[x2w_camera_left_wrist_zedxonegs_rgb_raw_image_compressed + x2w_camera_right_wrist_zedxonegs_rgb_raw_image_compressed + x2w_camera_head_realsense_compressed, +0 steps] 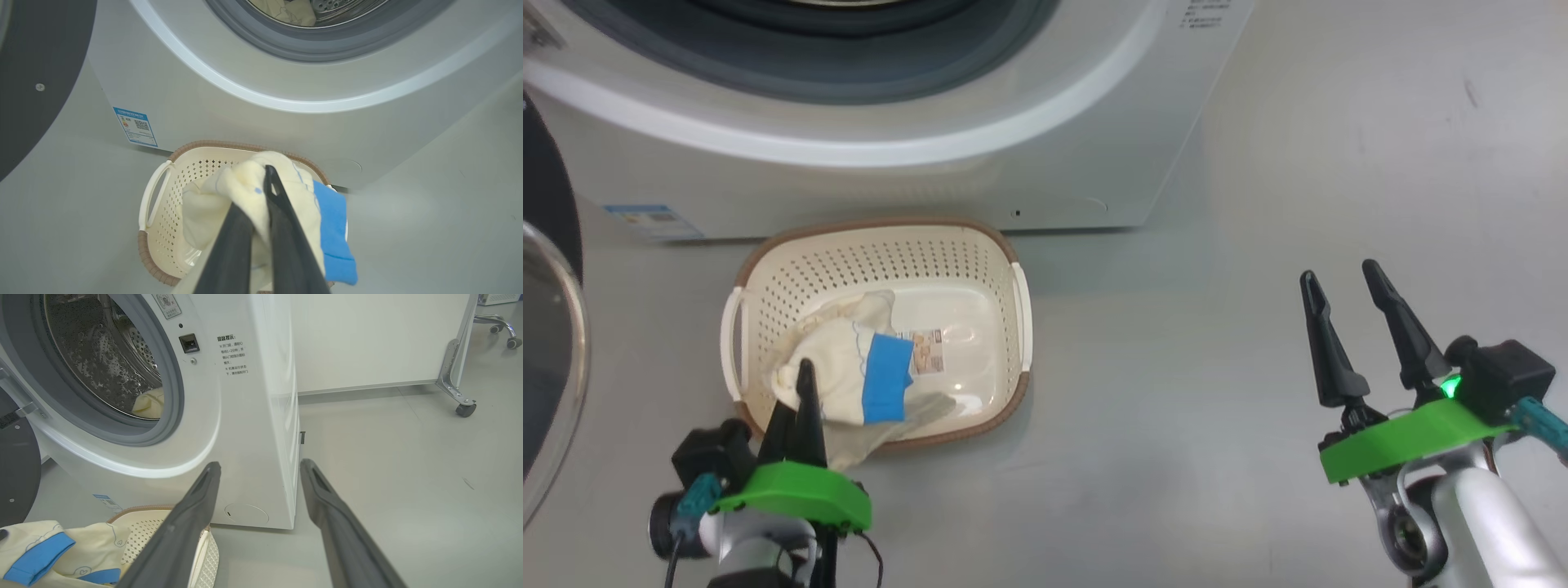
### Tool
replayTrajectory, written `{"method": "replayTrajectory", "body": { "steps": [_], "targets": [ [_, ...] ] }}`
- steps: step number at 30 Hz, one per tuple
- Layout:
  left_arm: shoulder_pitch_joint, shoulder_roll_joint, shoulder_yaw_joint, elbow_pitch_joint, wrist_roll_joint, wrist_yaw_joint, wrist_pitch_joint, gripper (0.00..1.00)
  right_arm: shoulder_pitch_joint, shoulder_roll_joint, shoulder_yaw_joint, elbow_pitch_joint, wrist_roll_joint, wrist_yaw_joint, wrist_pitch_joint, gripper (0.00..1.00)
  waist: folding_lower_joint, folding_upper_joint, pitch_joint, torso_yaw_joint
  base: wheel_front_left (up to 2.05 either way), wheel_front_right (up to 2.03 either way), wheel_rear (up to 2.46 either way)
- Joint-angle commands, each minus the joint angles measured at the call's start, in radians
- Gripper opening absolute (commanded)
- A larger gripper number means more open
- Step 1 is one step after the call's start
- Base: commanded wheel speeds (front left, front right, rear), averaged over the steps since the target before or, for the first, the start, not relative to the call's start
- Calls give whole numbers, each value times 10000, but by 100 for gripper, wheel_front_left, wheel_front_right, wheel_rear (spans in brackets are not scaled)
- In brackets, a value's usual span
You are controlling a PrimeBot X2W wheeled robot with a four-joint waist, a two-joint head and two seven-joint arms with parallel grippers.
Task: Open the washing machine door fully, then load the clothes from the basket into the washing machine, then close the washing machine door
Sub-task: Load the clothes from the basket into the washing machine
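Note:
The cream basket (980,269) (163,228) (143,535) stands on the floor before the white washing machine (931,188) (286,130) (245,416). My left gripper (805,371) (267,171) is shut on a pale yellow piece of the clothes (849,367) (245,192) (53,551) with a blue patch, lifted over the basket's near left part. Another yellow piece (151,404) (286,10) lies in the steel drum. The black washing machine door (547,327) (32,81) (16,465) stands swung open at the left. Out to the right over bare floor, my right gripper (1339,278) (259,467) is open and holds nothing.
A label sticker (923,351) shows on the basket's bottom. In the right wrist view a white panel on a wheeled metal foot (453,375) stands behind the machine's right side, and a chair's castors (502,330) show at the far right. Grey floor (1217,367) stretches to the right.

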Motion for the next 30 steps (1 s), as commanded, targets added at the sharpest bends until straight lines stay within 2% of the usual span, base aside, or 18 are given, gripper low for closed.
{"method": "replayTrajectory", "body": {
  "steps": [1,5,13,23,30],
  "targets": [
    [321,109,257,-492,123,115,-112,0,172,-214,202,-245,-69,-29,-65,100,1,-1,-970,143,0,0,0],
    [1504,108,264,-1700,124,432,-112,0,581,-260,278,-257,-229,-29,-65,100,1,-1,-1796,274,0,0,0],
    [2851,107,216,-3062,235,566,-112,0,1229,-332,222,-273,-365,-29,-65,100,1,-1,-2644,514,0,0,0],
    [3793,107,448,-3763,182,712,-112,0,1867,-332,70,-308,-542,-29,-65,100,1,-1,-3478,626,0,0,0],
    [3972,107,483,-3896,215,706,-112,0,2025,-268,75,-350,-584,-29,-65,100,1,-1,-3683,555,0,0,0]
  ]
}}
